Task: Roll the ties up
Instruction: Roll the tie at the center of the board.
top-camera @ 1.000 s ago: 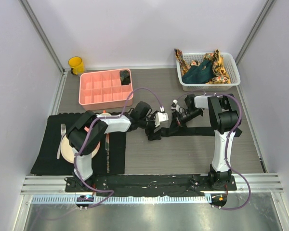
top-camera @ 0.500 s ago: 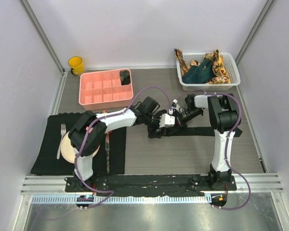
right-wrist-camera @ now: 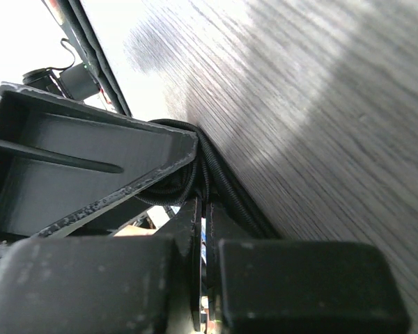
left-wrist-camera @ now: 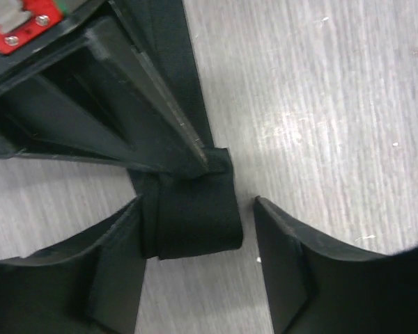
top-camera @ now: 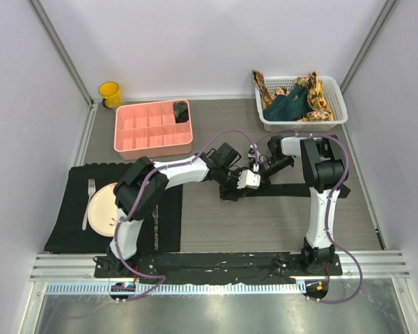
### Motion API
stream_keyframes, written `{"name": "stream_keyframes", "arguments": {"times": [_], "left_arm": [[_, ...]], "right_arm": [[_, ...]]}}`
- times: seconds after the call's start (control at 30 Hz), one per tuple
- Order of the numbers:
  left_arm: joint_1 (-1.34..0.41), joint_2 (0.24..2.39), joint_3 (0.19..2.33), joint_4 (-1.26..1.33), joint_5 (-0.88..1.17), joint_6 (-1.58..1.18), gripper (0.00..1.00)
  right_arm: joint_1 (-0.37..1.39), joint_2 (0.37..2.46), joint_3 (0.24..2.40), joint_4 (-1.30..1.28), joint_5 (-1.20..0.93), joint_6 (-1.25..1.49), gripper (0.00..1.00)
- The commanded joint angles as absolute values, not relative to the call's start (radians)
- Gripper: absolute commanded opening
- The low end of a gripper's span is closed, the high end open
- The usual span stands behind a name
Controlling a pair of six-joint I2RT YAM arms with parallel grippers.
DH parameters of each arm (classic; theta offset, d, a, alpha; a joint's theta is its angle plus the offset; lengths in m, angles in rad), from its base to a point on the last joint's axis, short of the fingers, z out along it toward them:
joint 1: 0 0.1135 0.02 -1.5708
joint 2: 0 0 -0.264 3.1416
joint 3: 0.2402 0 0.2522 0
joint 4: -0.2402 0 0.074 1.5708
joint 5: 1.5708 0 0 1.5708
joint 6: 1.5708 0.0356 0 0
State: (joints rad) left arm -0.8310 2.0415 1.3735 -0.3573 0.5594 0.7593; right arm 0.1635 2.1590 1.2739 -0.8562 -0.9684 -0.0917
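The black tie point(top-camera: 292, 189) lies across the bench point(top-camera: 265, 223), one end wound into a roll point(left-wrist-camera: 191, 223). My right gripper point(left-wrist-camera: 206, 157) has its jaws clenched on the tie at the roll, and my left gripper point(left-wrist-camera: 197, 203) straddles it, jaws released. I'd close squarely and gently, keeping the layers aligned.

The arms point(top-camera: 319, 216) are white with black joints (purple cables point(top-camera: 231, 133) trailing).

The overhead view is evenly and softly lit, and only faint shadows are cast. In the left wrist view, a pale glare patch is seen on the tabletop point(left-wrist-camera: 292, 132). The right wrist view is overexposed at upper left and blurred up close.
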Motion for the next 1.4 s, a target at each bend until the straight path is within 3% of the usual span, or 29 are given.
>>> {"name": "stream_keyframes", "arguments": {"times": [0.0, 0.07, 0.1, 0.17, 0.23, 0.37, 0.4, 0.57, 0.83, 1.0, 1.2, 1.37], "left_arm": [[-0.833, 2.046, 1.399, -0.371, 0.546, 0.782, 0.56], [-0.833, 2.046, 1.399, -0.373, 0.538, 0.775, 0.46], [-0.833, 2.046, 1.399, -0.385, 0.538, 0.773, 0.32], [-0.831, 2.043, 1.402, -0.416, 0.549, 0.77, 0.23], [-0.825, 2.031, 1.387, -0.446, 0.56, 0.746, 0.16], [-0.793, 2.02, 1.353, -0.474, 0.589, 0.677, 0.04], [-0.792, 2.022, 1.345, -0.479, 0.584, 0.658, 0.01], [-0.785, 2.069, 1.385, -0.5, 0.578, 0.621, 0.0], [-0.776, 2.126, 1.434, -0.528, 0.554, 0.515, 0.0], [-0.773, 2.103, 1.394, -0.5, 0.56, 0.541, 0.0], [-0.756, 2.065, 1.35, -0.433, 0.578, 0.542, 0.0], [-0.723, 1.968, 1.269, -0.243, 0.632, 0.461, 0.0]], "right_arm": [[0.164, 2.209, 1.269, -0.867, -0.854, -0.028, 0.01], [0.166, 2.207, 1.273, -0.868, -0.865, -0.026, 0.01], [0.167, 2.206, 1.276, -0.871, -0.87, -0.028, 0.01], [0.167, 2.189, 1.288, -0.883, -0.885, -0.038, 0.02], [0.167, 2.168, 1.304, -0.899, -0.9, -0.049, 0.09], [0.158, 2.077, 1.325, -0.942, -0.956, -0.066, 0.34], [0.152, 2.065, 1.327, -0.94, -0.966, -0.061, 0.36], [0.158, 2.031, 1.335, -0.927, -0.976, -0.055, 0.42], [0.199, 2.094, 1.347, -0.91, -0.959, -0.066, 0.42], [0.14, 2.1, 1.358, -0.885, -0.94, -0.049, 0.35], [0.12, 2.114, 1.299, -0.853, -0.761, -0.04, 0.27], [0.118, 2.161, 1.295, -0.847, -0.667, -0.048, 0.26]]}}
